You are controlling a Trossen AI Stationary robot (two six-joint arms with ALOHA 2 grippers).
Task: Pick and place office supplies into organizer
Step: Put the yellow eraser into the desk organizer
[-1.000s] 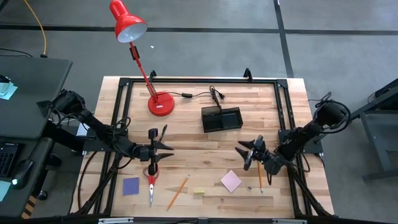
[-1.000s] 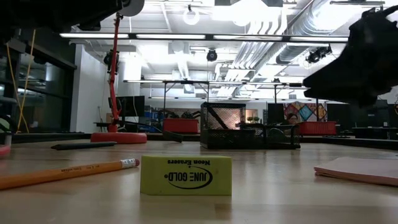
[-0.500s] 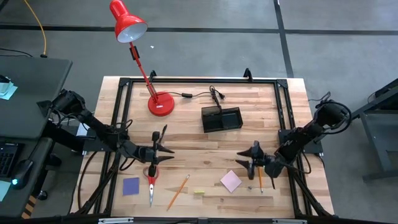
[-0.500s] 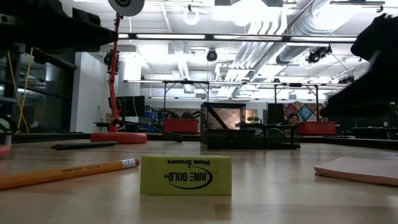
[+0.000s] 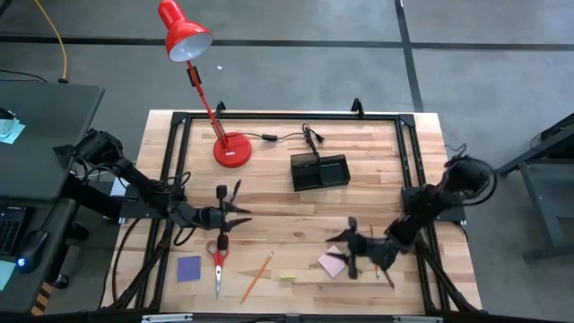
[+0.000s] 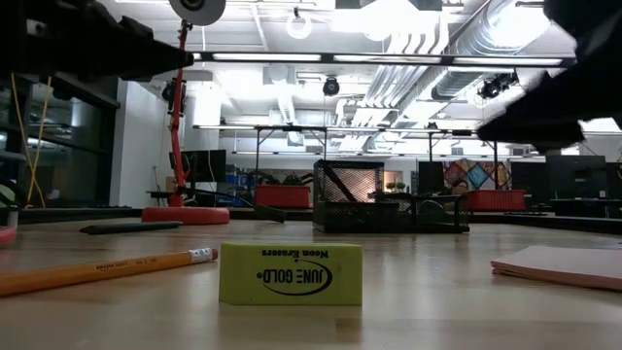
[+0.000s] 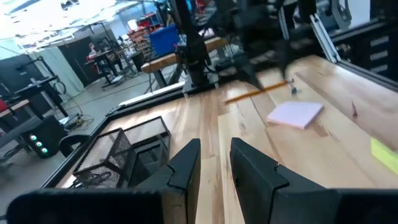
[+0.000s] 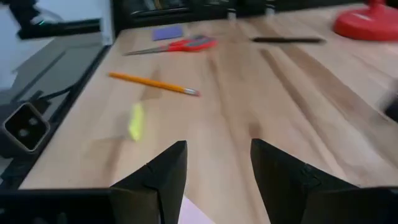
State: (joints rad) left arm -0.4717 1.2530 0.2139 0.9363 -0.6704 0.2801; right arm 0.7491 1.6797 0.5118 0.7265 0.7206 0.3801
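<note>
Your right end effector [image 5: 352, 258] hangs low over the counter [image 5: 421, 161] at about five o'clock from centre, fingers parted and holding nothing. From its wrist camera the pink sticky pad [image 5: 333, 261] shows just under the fingertips, but you are passing over it toward the yellow eraser. Coming in from the side probably suits a small eraser lying flat.

Your left end effector [image 5: 235, 218] waits near nine o'clock, fingers a little apart with nothing between them, pointing across the counter toward the right arm. It sits just above the red-handled scissors [image 5: 217, 260], which may be its own pick.

The organizer [image 5: 319, 171] stands empty at roughly one o'clock, well apart from every supply.

Still loose along the six o'clock edge:
- the blue-purple pad [image 5: 188, 268] at seven o'clock
- a pencil [image 5: 256, 277] beside the scissors
- the yellow eraser [image 5: 287, 277] close to that pencil
- a second pencil [image 5: 374, 253] lying under the right arm, beside the sticky pad

That second pencil is the nearest thing you could nudge while passing over the pad. The red desk lamp [image 5: 231, 149] and its cord [image 5: 291, 136] sit at eleven o'clock, near the organizer's far side; keep the carry path clear of the cord.
</note>
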